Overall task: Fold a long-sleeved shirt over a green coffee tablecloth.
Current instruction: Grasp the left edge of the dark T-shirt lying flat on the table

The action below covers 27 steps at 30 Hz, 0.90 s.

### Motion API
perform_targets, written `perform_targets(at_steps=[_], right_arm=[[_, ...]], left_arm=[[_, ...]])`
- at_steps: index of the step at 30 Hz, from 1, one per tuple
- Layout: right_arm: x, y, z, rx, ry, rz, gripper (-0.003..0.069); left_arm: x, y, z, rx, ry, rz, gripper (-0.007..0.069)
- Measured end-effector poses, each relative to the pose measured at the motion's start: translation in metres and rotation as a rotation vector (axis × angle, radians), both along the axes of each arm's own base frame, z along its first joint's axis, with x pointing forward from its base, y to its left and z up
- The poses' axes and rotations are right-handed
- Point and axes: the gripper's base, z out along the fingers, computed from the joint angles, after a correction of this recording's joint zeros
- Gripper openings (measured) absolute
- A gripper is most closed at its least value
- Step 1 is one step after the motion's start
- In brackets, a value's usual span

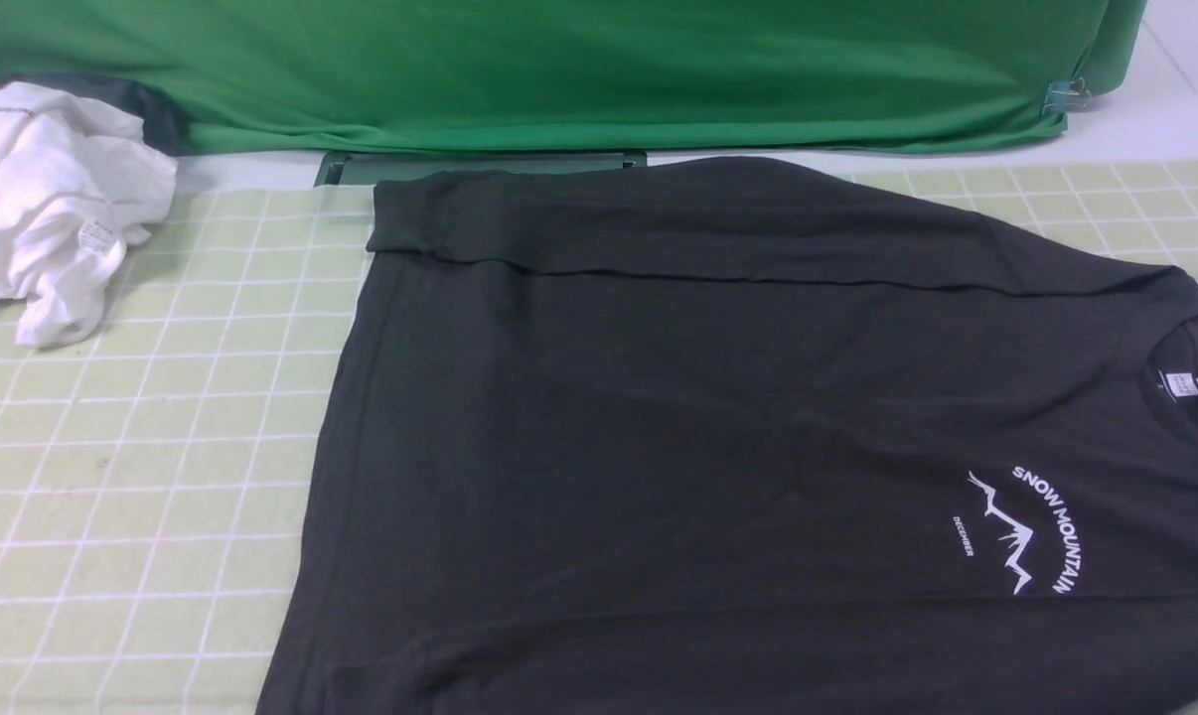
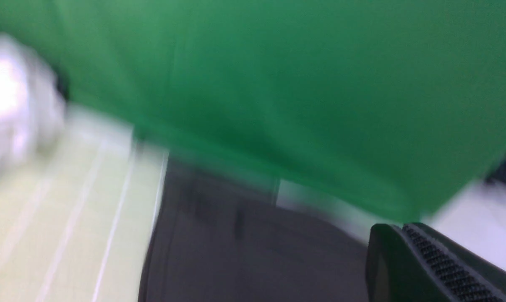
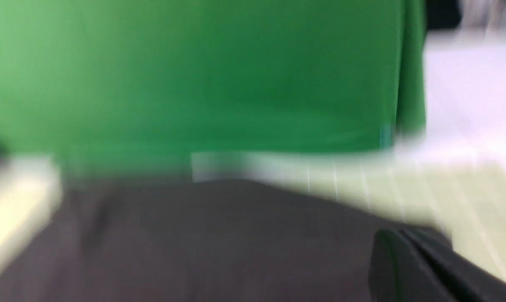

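Observation:
The long-sleeved shirt [image 1: 659, 397] is black and lies flat and sideways on the green coffee tablecloth [image 1: 142, 447], a pale yellow-green cloth with a white grid. Its collar points right and its white mountain print [image 1: 1021, 531] sits near the right edge. A strip along its far side is folded over. Neither gripper shows in the front view. The blurred left wrist view has my left gripper [image 2: 404, 228] shut and empty above the shirt [image 2: 236, 260]. The blurred right wrist view has my right gripper [image 3: 400, 233] shut over the shirt [image 3: 194, 243], with no cloth seen between its fingers.
A crumpled white garment [image 1: 53, 199] lies at the far left on the tablecloth, with a dark cloth [image 1: 157, 109] behind it. Deep green fabric [image 1: 559, 70] hangs along the back, held by a clip [image 1: 1066, 96]. A flat dark green piece [image 1: 480, 167] lies under its hem.

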Motion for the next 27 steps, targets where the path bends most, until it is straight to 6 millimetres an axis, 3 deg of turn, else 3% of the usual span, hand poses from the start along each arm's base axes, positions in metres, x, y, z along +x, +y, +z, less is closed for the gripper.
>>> perform_targets(at_steps=[1, 6, 8, 9, 10, 14, 18, 27], right_arm=[[0.008, 0.001, -0.002, -0.028, 0.101, 0.020, 0.0008], [0.037, 0.004, -0.021, -0.081, 0.373, 0.062, 0.0016], [0.047, 0.005, -0.028, -0.099, 0.437, 0.079, 0.0025], [0.048, 0.005, -0.029, -0.100, 0.448, 0.081, 0.0028], [0.054, 0.005, -0.032, -0.106, 0.480, 0.089, 0.0040], [0.061, 0.006, -0.037, -0.112, 0.513, 0.098, 0.0080], [0.064, 0.006, -0.038, -0.113, 0.520, 0.100, 0.0130], [0.065, 0.006, -0.036, -0.110, 0.502, 0.099, 0.0195]], left_arm=[[0.018, -0.002, -0.014, 0.021, 0.140, -0.069, 0.0017], [0.069, -0.006, -0.071, 0.039, 0.589, -0.281, 0.0017], [0.084, -0.009, -0.092, 0.036, 0.703, -0.339, 0.0017], [0.084, -0.009, -0.092, 0.037, 0.702, -0.340, 0.0017], [0.094, -0.017, -0.108, 0.039, 0.776, -0.387, 0.0017], [0.105, -0.042, -0.136, 0.106, 0.860, -0.471, 0.0024], [0.113, -0.056, -0.152, 0.211, 0.909, -0.462, 0.0055], [0.115, -0.053, -0.164, 0.215, 0.927, -0.348, 0.0209]])
